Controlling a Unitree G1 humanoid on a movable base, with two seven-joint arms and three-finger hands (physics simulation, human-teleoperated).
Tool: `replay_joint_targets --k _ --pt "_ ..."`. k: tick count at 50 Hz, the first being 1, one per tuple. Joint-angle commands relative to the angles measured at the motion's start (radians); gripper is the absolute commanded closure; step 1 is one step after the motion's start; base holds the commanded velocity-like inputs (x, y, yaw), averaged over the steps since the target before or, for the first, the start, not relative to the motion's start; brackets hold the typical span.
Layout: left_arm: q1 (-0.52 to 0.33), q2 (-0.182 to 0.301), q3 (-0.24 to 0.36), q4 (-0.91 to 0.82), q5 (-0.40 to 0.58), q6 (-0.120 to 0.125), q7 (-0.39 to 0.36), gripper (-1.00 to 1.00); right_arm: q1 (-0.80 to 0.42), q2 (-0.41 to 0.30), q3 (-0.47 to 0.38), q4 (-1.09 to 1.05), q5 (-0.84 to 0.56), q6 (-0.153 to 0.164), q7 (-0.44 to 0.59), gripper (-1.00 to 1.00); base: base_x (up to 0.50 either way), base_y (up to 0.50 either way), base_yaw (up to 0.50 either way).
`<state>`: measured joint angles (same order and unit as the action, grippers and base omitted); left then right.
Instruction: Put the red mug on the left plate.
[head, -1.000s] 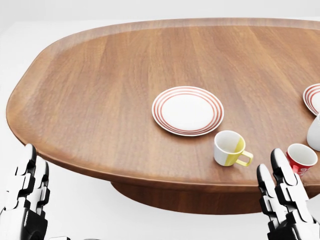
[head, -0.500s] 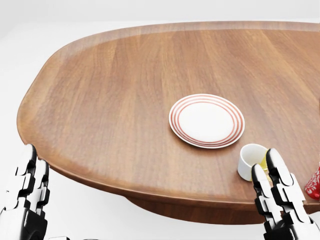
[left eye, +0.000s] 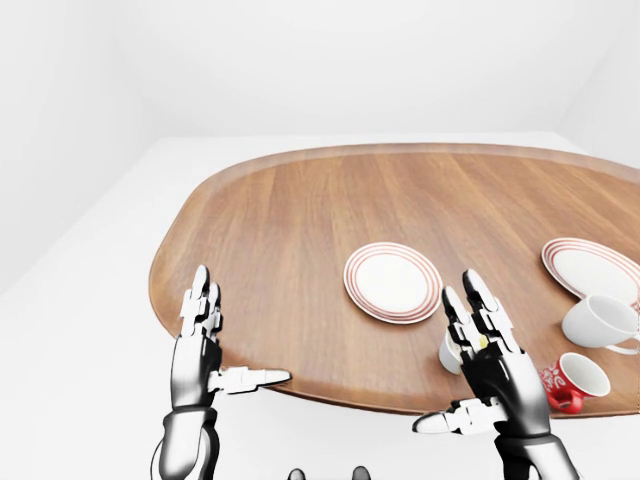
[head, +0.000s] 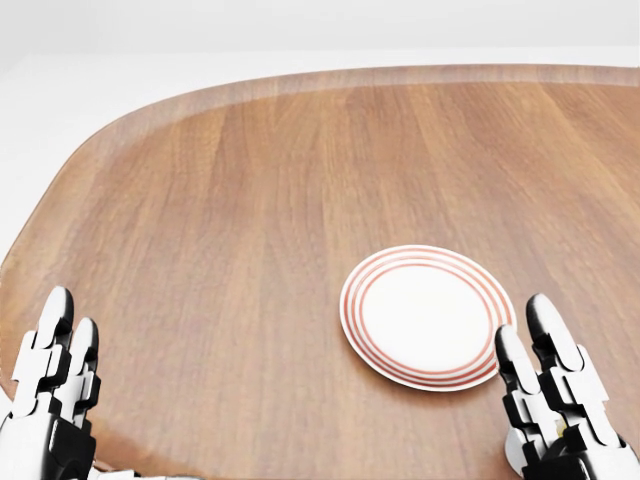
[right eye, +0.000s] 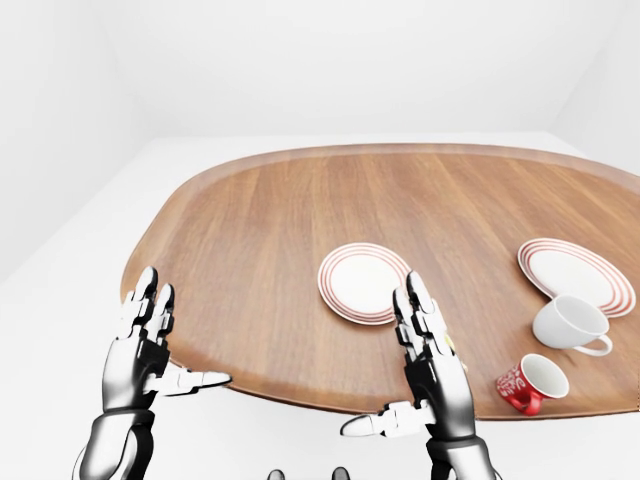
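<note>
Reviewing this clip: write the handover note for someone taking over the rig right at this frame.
Left hand: open, empty, raised at the table's near edge.
Right hand: open, empty, raised over the near edge, between the two plates.
Red mug: tipped on its side near the table edge, right of the right hand, untouched.
Left plate: bare, mid-table.
Also there: right plate, white mug, and a mug with yellow on it mostly hidden behind the right hand.
Done: nothing yet. Left: grasp the red mug, carry it left, set it on the left plate.

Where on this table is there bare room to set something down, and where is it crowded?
Bare wood spans the table left of and above the left plate. It is crowded at the right: the right plate, white mug and red mug cluster together.
</note>
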<state>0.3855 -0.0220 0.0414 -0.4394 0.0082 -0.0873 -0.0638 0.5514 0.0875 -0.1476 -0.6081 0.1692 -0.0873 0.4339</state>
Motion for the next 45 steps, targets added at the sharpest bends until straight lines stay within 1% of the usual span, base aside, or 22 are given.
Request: replay_joint_targets --k 1,45 --pt "-0.002 0.0 -0.002 0.002 0.002 0.0 0.001 -1.0 -0.001 -0.002 0.002 -0.004 0.011 0.0 0.015 -1.0 0.5 -0.05 0.0" --pt "-0.003 0.002 -0.002 0.009 -0.002 0.0 0.003 -1.0 -0.002 -0.013 0.021 0.013 -0.005 0.0 0.003 -1.0 0.49 -0.17 0.0"
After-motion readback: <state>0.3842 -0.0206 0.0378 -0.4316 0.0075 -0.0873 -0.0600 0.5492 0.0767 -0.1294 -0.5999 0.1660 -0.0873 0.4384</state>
